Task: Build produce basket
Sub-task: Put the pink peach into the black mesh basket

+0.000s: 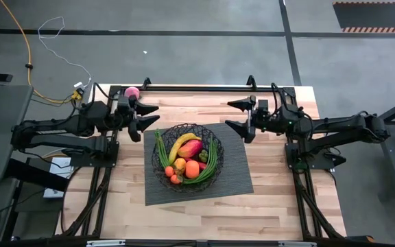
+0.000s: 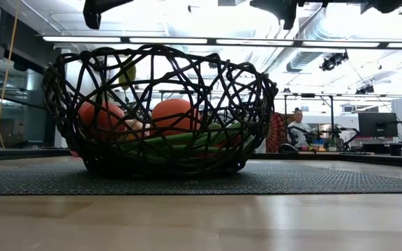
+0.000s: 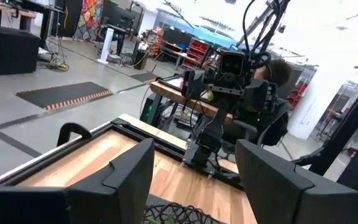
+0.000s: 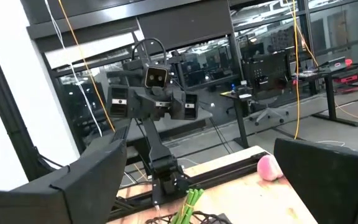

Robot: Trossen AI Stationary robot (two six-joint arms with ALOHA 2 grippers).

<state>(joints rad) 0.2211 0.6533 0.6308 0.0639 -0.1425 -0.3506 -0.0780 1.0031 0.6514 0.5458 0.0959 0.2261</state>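
Observation:
The black wire-mesh basket point(image 1: 188, 156) stands on the dark grey ribbed mat point(image 1: 197, 165) in the middle of the table; it also shows in the low view point(image 2: 160, 111). In it lie a yellow banana point(image 1: 183, 143), a red-orange mango point(image 1: 190, 149), oranges point(image 1: 192, 169), small tomatoes point(image 1: 175, 179) and long green beans point(image 1: 211, 163). A pink ball point(image 1: 133, 92) lies on the table at the far left, beside my left arm; it also shows in the right wrist view point(image 4: 267, 167). My left gripper point(image 1: 151, 115) is open, held above the table left of the basket. My right gripper point(image 1: 235, 114) is open, held above the table right of the basket.
A black rail point(image 1: 204, 88) runs along the table's far edge. Bare wooden table point(image 1: 204, 219) lies near the front edge. A person sits in the room far behind the table point(image 2: 300, 125).

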